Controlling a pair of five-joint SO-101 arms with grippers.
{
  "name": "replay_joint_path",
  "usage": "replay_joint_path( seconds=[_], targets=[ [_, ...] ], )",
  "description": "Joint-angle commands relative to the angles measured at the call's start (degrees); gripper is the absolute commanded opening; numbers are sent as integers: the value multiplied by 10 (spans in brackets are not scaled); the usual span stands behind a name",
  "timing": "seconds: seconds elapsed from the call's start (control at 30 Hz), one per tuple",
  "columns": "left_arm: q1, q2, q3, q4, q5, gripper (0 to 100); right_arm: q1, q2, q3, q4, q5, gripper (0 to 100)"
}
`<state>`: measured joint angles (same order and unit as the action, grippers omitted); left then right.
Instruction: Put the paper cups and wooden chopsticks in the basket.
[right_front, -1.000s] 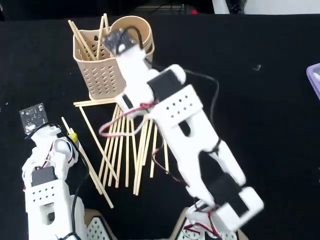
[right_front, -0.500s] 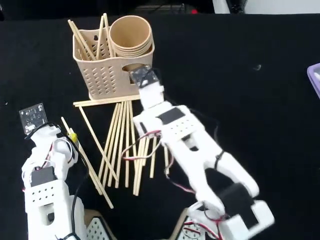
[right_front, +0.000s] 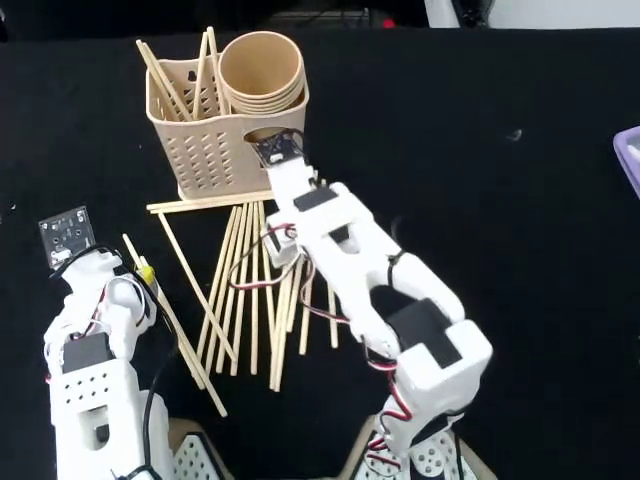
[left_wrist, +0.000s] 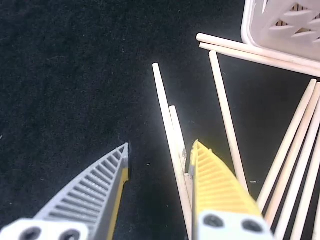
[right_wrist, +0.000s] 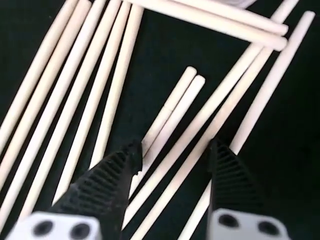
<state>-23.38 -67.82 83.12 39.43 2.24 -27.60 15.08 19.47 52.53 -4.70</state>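
Black cloth covers the table (right_front: 520, 250), where the left arm (right_front: 95, 350) sits at the near left corner. The left gripper (left_wrist: 160, 145) is about half open, one finger grey and one yellow. A pair of pale wooden chopsticks (left_wrist: 167, 115) lies side by side on the cloth between the fingers, hard against the yellow one and well apart from the grey one. Neither finger closes on the pair. Further right, a fan of loose chopsticks (right_front: 245, 290) spreads over the cloth, its narrow end toward the basket (right_front: 205, 150). Two more sticks (right_front: 200, 205) lie crosswise at the basket's foot. The basket is beige with a perforated wall and stands upright at the far side of the table. It holds several slanting chopsticks (right_front: 165, 80) in its left part and a nested stack of tan paper cups (right_front: 262, 65), mouths up, in its right part. The right arm (right_front: 370, 280) reaches from the near edge over the fan. The right gripper (right_wrist: 174, 144) has its black ribbed fingers parted and grips nothing. Beneath it, a short pair of sticks (right_wrist: 175, 100) ends just beside one finger, and two longer round sticks run slantwise through the gap. Whether the fingertips touch the cloth cannot be told. A purple object (right_front: 630, 150) shows at the far right edge.
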Motion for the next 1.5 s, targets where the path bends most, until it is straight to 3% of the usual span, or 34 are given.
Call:
replay_joint_path(
  seconds=[0.0, 0.3, 0.53, 0.87, 1.17, 1.47],
  targets=[
    [-2, -7, -5, -9, 5, 202, 8, 0, -46, 30, -4, 206],
    [-2, -7, -5, -9, 5, 202, 4, -60, -85, 106, -43, 205],
    [-2, -7, -5, -9, 5, 202, -47, -26, -77, 71, -44, 205],
    [-3, -7, -5, -9, 5, 202, -51, 33, -75, 64, -44, 202],
    [-3, -7, -5, -9, 5, 202, -52, 14, -6, 62, -42, 117],
    [-3, -7, -5, -9, 5, 202, -51, -80, 126, 4, 38, 81]
  ],
)
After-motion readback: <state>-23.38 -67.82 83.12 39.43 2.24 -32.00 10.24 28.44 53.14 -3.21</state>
